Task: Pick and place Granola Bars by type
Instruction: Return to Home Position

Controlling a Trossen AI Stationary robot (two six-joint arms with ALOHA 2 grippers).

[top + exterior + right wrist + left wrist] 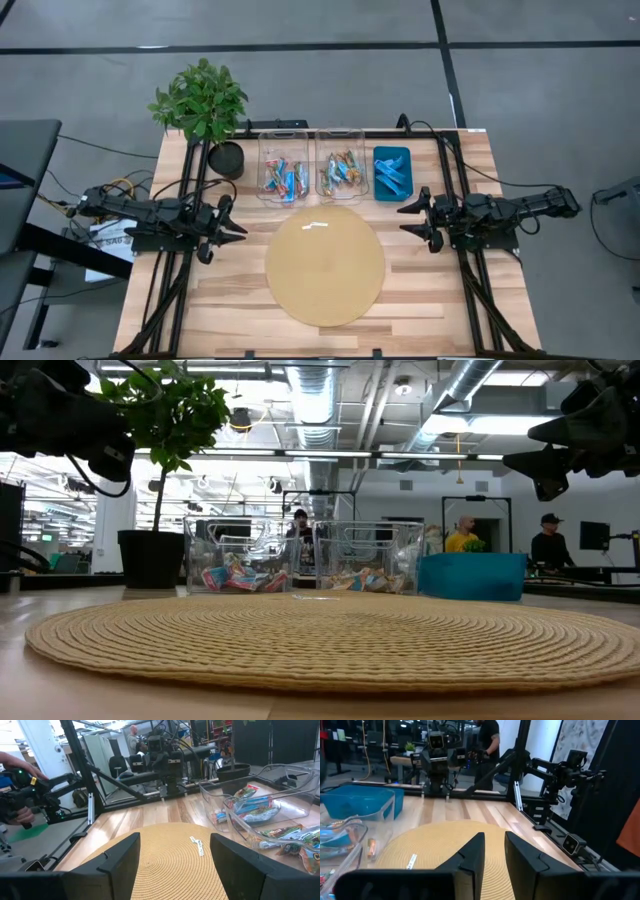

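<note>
Granola Bars [285, 178], likely light, crinkly and slippery and best pinched across the middle, lie from above in two clear bins [283, 132] and a teal tray [377, 152], with both arms level at the table's sides; at table height they sit beyond the woven mat [330, 640]; the left gripper [494, 842] shows a narrow gap and holds nothing; the right gripper [175, 840] gapes wide and holds nothing

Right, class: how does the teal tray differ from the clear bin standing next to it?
The teal tray is opaque; the clear bin beside it is see-through. The tray holds only blue bars; the bin holds mostly orange and brown bars. The tray is lower and smaller than the bin. Both stand behind the round mat. Left gripper and right gripper hang either side.
</note>
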